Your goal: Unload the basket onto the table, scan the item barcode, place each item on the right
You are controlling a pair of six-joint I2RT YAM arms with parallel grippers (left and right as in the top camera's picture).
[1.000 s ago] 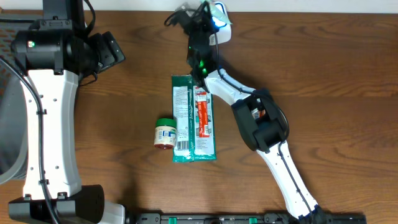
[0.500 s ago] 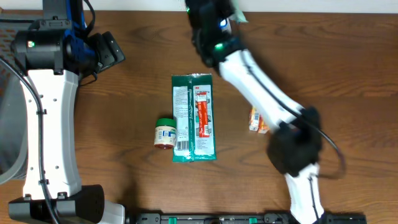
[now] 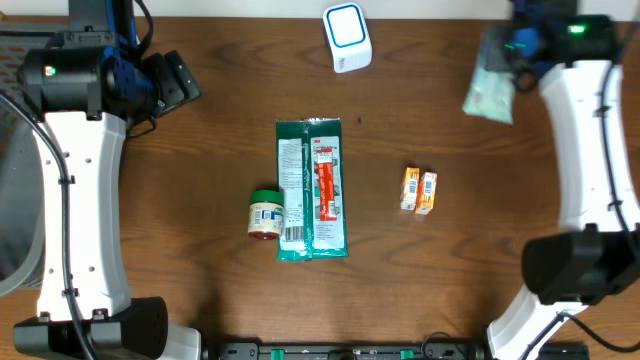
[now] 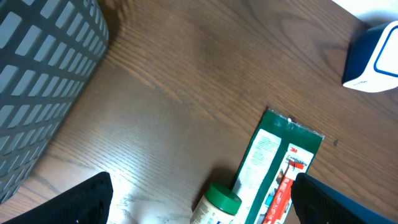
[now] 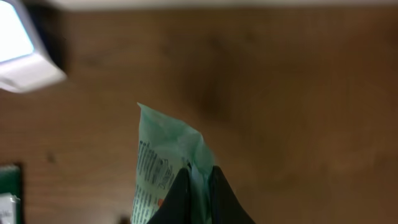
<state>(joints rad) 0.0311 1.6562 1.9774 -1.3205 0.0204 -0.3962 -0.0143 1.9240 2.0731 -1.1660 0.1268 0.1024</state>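
My right gripper (image 3: 517, 52) is shut on a pale green packet (image 3: 489, 94) and holds it above the table's far right corner. In the right wrist view the two fingers (image 5: 198, 173) pinch the packet (image 5: 160, 152) by its edge, printed side showing. The white and blue scanner (image 3: 347, 37) stands at the back middle, well left of the packet, and shows at the corner (image 5: 22, 53) of that view. My left gripper (image 3: 176, 84) hovers at the back left, open (image 4: 200, 185), with nothing between its fingers.
Two dark green flat packs (image 3: 312, 190) lie side by side mid-table, with a green-lidded jar (image 3: 265, 214) on its side against their left edge. Two small orange boxes (image 3: 419, 190) lie to the right. A grey slatted basket (image 4: 37, 81) stands at the left.
The right arm has swung from the scanner at the back middle over to the far right, carrying the pale green packet. The left arm has not moved.
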